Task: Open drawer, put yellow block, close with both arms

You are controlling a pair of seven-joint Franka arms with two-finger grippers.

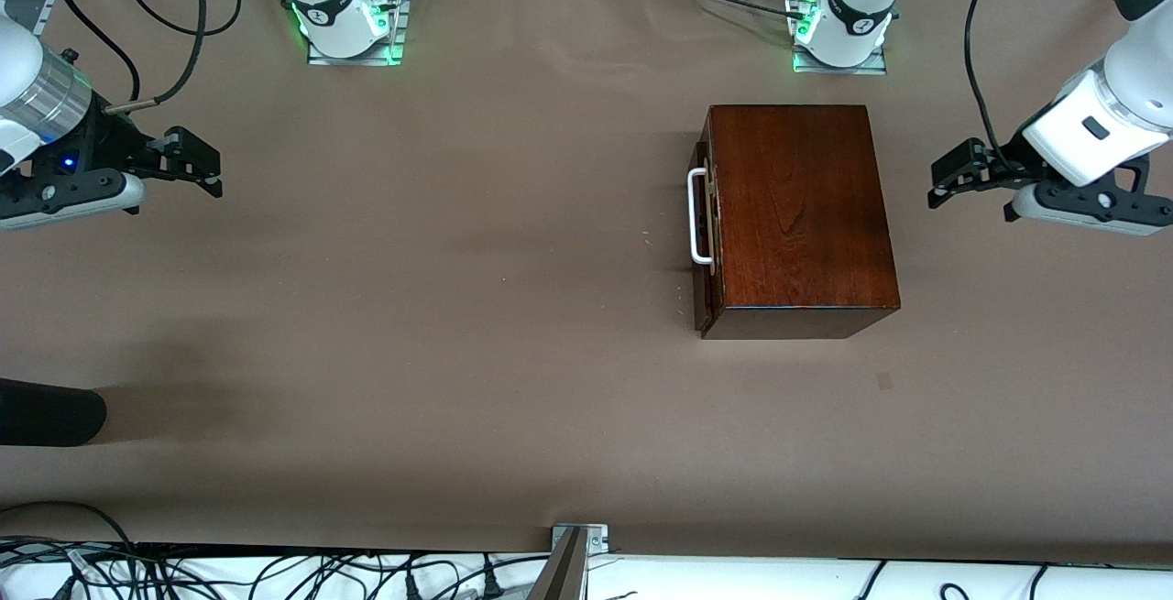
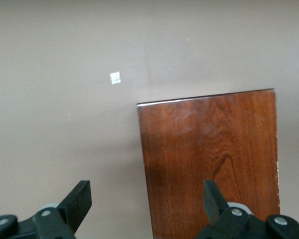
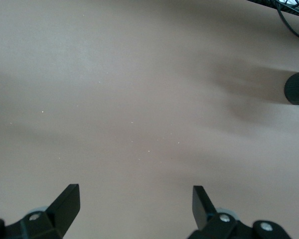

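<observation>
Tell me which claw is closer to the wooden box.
The left claw: it hangs open just off the box at the left arm's end. The right claw, also open, is at the table's right-arm end.

Dark mahogany drawer (image 1: 795, 220) shut; white handle (image 1: 698, 215) faces right arm's end.

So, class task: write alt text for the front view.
A closed dark wooden box with a white-handled drawer sits on a brown table. The left gripper and right gripper hover open at opposite ends.

Brown table (image 1: 458, 307); white cable-strewn ledge (image 1: 275, 577) below.
</observation>
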